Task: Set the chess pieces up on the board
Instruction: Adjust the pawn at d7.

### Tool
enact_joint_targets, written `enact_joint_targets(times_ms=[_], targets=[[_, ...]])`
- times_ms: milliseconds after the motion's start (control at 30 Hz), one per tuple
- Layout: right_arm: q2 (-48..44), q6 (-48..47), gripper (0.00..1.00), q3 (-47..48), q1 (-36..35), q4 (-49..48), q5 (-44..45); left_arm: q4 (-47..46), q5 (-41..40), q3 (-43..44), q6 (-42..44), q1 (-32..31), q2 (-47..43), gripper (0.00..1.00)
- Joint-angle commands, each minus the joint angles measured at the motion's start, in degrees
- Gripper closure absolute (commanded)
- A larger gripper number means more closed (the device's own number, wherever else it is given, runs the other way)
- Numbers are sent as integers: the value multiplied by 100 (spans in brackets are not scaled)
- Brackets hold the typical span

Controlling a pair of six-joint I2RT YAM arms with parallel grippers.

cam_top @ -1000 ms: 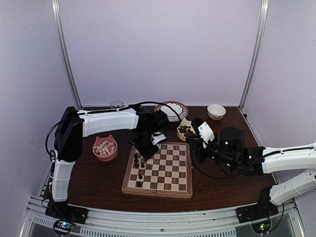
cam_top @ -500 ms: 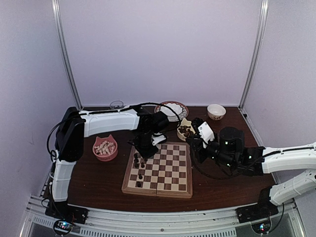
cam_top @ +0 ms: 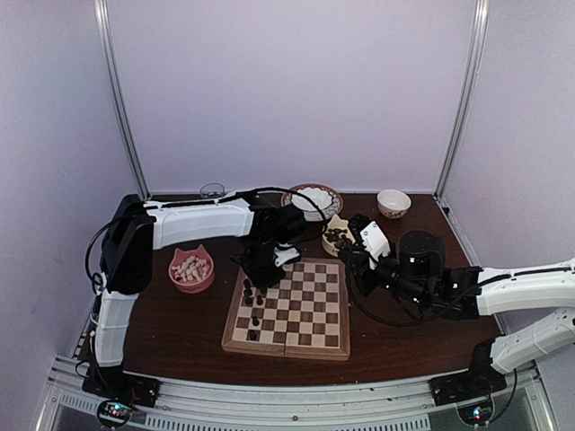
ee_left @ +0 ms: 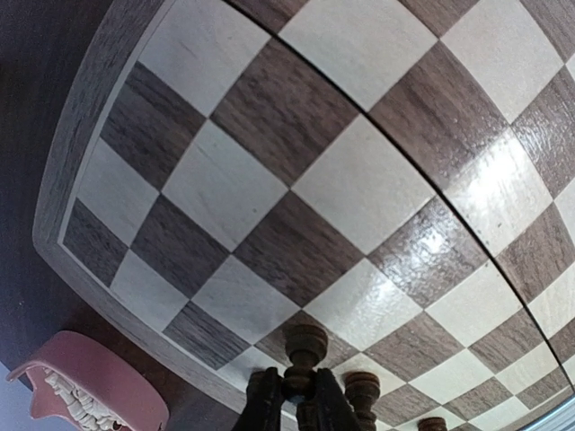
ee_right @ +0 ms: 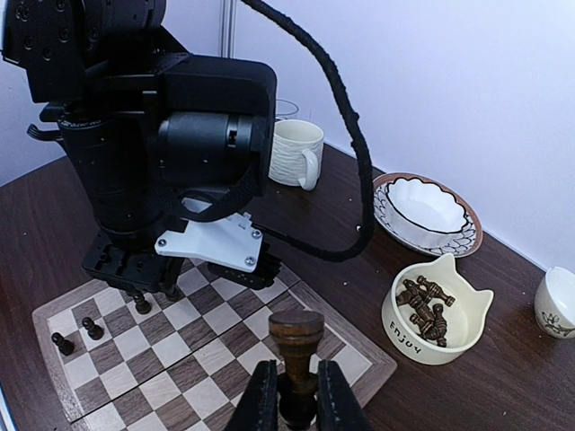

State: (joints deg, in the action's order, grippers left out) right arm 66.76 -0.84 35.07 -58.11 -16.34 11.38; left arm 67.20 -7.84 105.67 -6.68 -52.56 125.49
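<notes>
The board [cam_top: 310,305] lies in the middle of the table. Several dark chess pieces [cam_top: 249,289] stand along its left columns. My left gripper [cam_top: 260,273] hovers low over the board's far-left corner. In the left wrist view its fingers [ee_left: 263,397] press on the neck of a dark chess piece [ee_left: 305,346], so the left gripper [ee_left: 297,384] is shut on it above the board [ee_left: 296,180]. Another dark piece [ee_left: 362,389] stands just beside. My right gripper [ee_right: 296,382] is shut on a dark flat-topped chess piece [ee_right: 296,337] over the board's far-right corner [ee_right: 359,359].
A cream cat-shaped bowl [cam_top: 337,236] of dark pieces [ee_right: 427,310] sits behind the board. A pink bowl [cam_top: 191,268] of pale pieces is left of it. A white scalloped bowl [ee_right: 427,206], a mug [ee_right: 295,153] and a small bowl [cam_top: 393,203] stand at the back.
The left gripper's jaws have closed in on the dark piece, and the hand has shifted slightly toward the far-left corner. The right arm has stayed still with its piece.
</notes>
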Motion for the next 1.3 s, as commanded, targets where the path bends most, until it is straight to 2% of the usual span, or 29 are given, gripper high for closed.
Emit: enact_joint_targets(times_ms=[0,467,667,800,1000,1133,1200,1267], targets=[[-23,67,99,-3,14,-81,9,149,-43,113,61,44,105,84],[-6,65,98,1,19,-64,-4,277,-116,103,123,-21,115,83],[6,67,98,17,19,-50,-25,186,-335,146,42,-26,6,71],[19,67,99,33,14,-45,-77,-401,-272,-153,132,-51,-399,66],[64,5,99,36,19,-96,-314,-1366,-374,-744,35,-61,-1231,65],[102,-92,99,27,18,-161,-646,-2416,-204,-1721,-108,-76,-2355,65],[149,-134,99,26,9,-211,-810,-3089,168,-2335,-213,-87,-2967,64],[214,-202,99,42,-1,-237,-1020,-3864,689,-3030,-365,-88,-3552,59]])
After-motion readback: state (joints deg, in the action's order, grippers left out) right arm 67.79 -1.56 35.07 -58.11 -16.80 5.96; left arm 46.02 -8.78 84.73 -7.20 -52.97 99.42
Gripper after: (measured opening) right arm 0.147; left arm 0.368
